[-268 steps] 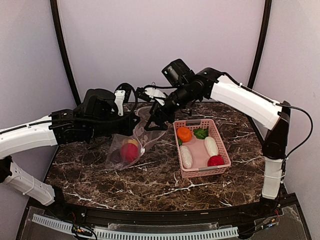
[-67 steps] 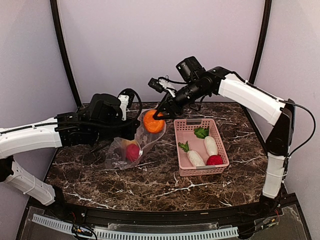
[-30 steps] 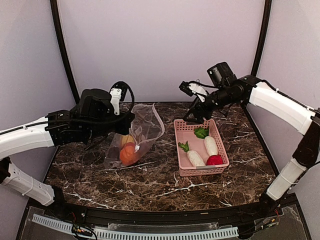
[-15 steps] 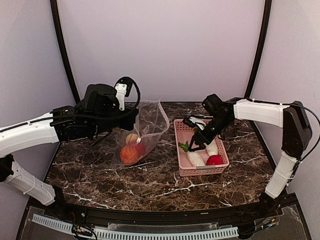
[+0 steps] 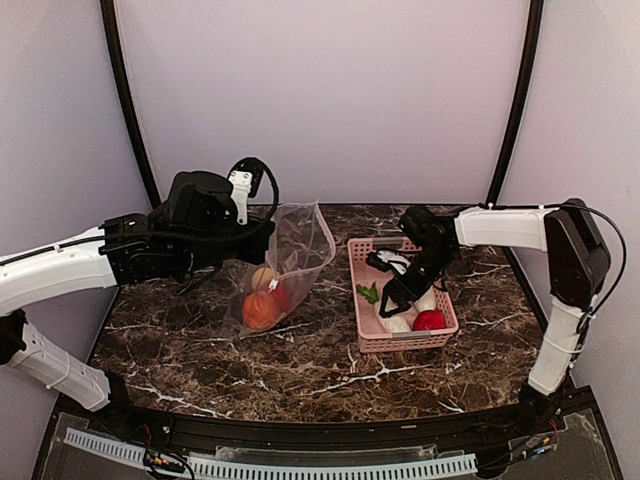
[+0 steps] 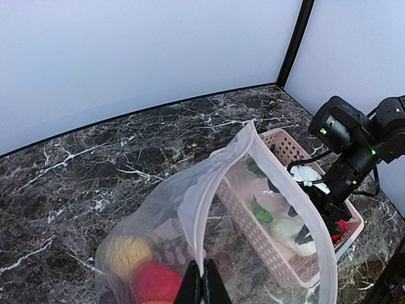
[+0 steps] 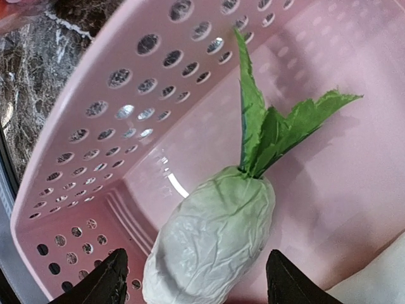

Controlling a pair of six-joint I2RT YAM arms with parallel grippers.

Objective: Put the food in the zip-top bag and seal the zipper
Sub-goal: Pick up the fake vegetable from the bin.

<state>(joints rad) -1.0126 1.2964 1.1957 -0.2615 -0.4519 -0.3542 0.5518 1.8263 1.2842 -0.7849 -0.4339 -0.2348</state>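
Left gripper, pinched shut on the rim of the zip-top bag, holds it mouth-up on the tabletop, at nine o'clock from the pink basket. Right gripper, spread wide, straddles a white radish lying in the basket, its leaves pointing toward one o'clock in the wrist view.

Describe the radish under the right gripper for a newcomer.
Find the pink perforated plastic basket on the dark marble table. Near its left wall lies a crinkled white radish with green leaves. Only it sits between the open right gripper's fingers.
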